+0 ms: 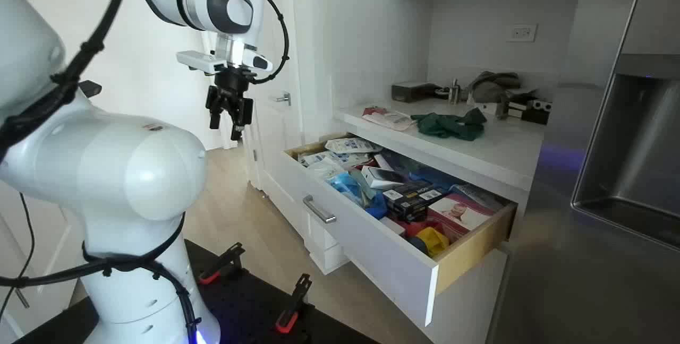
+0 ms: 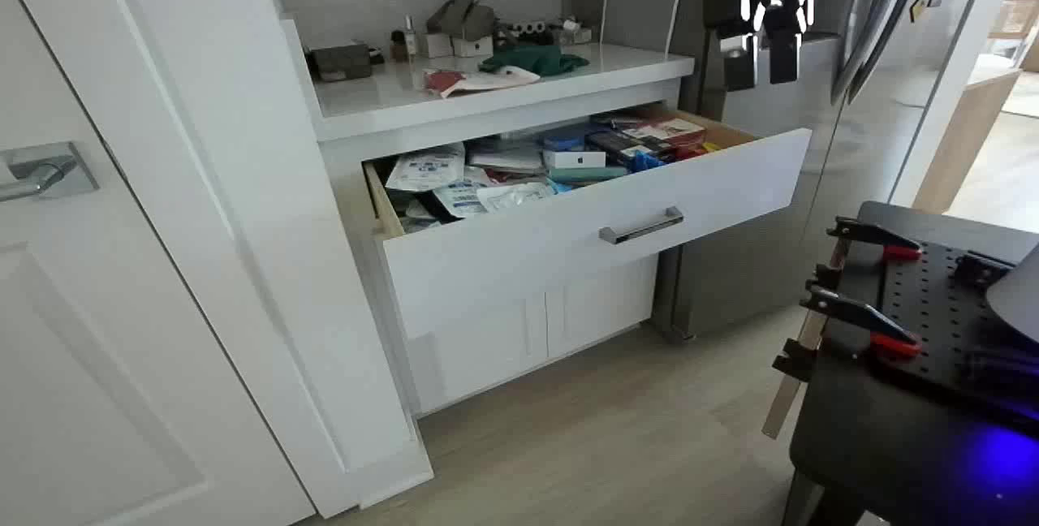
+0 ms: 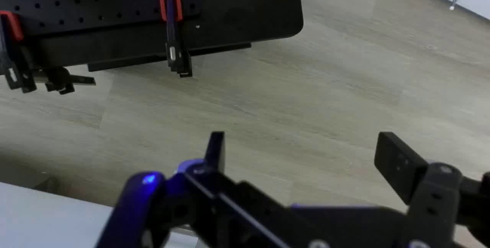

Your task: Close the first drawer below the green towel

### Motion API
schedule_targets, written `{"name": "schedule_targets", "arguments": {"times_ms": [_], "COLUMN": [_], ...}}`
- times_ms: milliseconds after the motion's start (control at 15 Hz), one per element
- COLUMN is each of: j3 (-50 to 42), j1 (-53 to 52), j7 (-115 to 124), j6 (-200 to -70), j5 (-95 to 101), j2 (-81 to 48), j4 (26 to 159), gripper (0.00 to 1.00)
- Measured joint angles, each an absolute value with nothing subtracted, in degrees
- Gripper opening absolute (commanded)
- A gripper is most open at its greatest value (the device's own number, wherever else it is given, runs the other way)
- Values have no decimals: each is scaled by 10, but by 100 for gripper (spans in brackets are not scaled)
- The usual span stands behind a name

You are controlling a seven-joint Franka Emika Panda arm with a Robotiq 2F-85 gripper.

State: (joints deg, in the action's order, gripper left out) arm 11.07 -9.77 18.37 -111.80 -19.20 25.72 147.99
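Pal: How is your claw?

Me: My claw [image 3: 302, 156] hangs up high in both exterior views, tips down. Its two fingers [image 3: 400, 163] are spread wide apart, and in the wrist view I see pale floor [image 3: 298, 106] between them.

Pal: Where is the drawer?

Me: The drawer [image 1: 382, 259] is lower than my claw and off to its side, well apart from it. It is pulled far out, with a shiny handle [image 1: 319, 209] on its front.

Pal: What is in it?

Me: Lots of stuff! In an exterior view I see a black box [image 1: 409, 203], a red and white box [image 1: 459, 211], a yellow thing [image 1: 433, 240] and some flat packets [image 1: 353, 145], all lower than the claw.

Pal: And the green towel?

Me: The green towel [image 1: 450, 125] lies in a heap on the white tabletop [image 1: 494, 155], off to the side of my claw. The drawer comes out from under that tabletop. A red and white thing [image 1: 390, 118] lies by the towel. I can't tell if they touch.

Pal: What does the wrist view show past the claw's tips?

Me: I see two clamps [image 3: 174, 33] with red parts on the edge of a black tabletop [image 3: 249, 10].
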Motion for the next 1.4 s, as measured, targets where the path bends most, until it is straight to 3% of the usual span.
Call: {"name": "schedule_targets", "arguments": {"times_ms": [733, 1133, 1400], "j3": [102, 69, 47], "j1": [-94, -53, -36], "j7": [185, 218, 204], "j6": [-1133, -1224, -1375], "j5": [-212, -247, -271], "j2": [257, 207, 138], "j4": [1475, 1432, 1442], "gripper": [100, 100, 100]}}
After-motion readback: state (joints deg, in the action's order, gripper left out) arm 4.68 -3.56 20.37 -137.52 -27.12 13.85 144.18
